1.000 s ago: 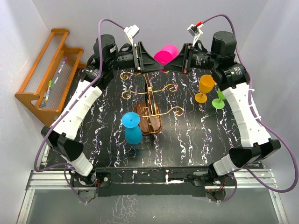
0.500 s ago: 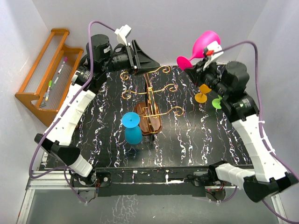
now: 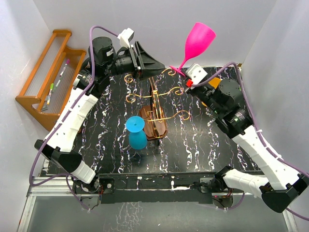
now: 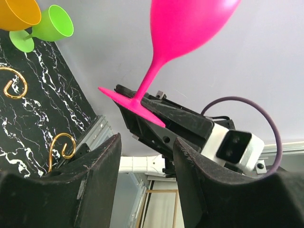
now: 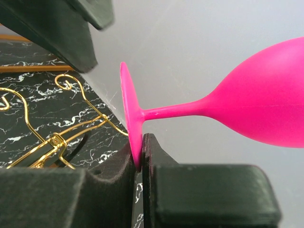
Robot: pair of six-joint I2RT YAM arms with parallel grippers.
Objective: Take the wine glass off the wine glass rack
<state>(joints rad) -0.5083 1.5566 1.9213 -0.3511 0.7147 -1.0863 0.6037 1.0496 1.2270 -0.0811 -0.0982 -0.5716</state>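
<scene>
Right pincer [image 3: 181, 73]: clamped on the edge of the flat foot of the pink wine glass [image 3: 198, 37], both fingers [image 5: 61, 199] pressed against the disc in the right wrist view. Glass aloft in the upper middle of the overhead frame, bowl tilted toward the upper right against the pale wall. Foot just beside the farthest curl of the wine glass rack [image 3: 154, 123] in that frame, but held well above it, clearly apart. Right arm stretched from the lower right corner diagonally up and left, elbow low, wrist above the black marbled table [image 3: 193, 140].

Left pincer [image 3: 161, 65]: fingers part open, aimed rightward at the glass foot. Left arm running up the left side of the frame, then bent toward the centre.

In the left wrist view: orange glass [image 4: 16, 12] and green glass [image 4: 51, 27] at upper left, the green one out of sight overhead. Only overhead: blue glass [image 3: 136, 133] foot-up just left of the rack's base, wooden slatted shelf [image 3: 48, 72] at far left. Closest look at the gold wire arms [image 5: 57, 140]: lower left of the right wrist view.
</scene>
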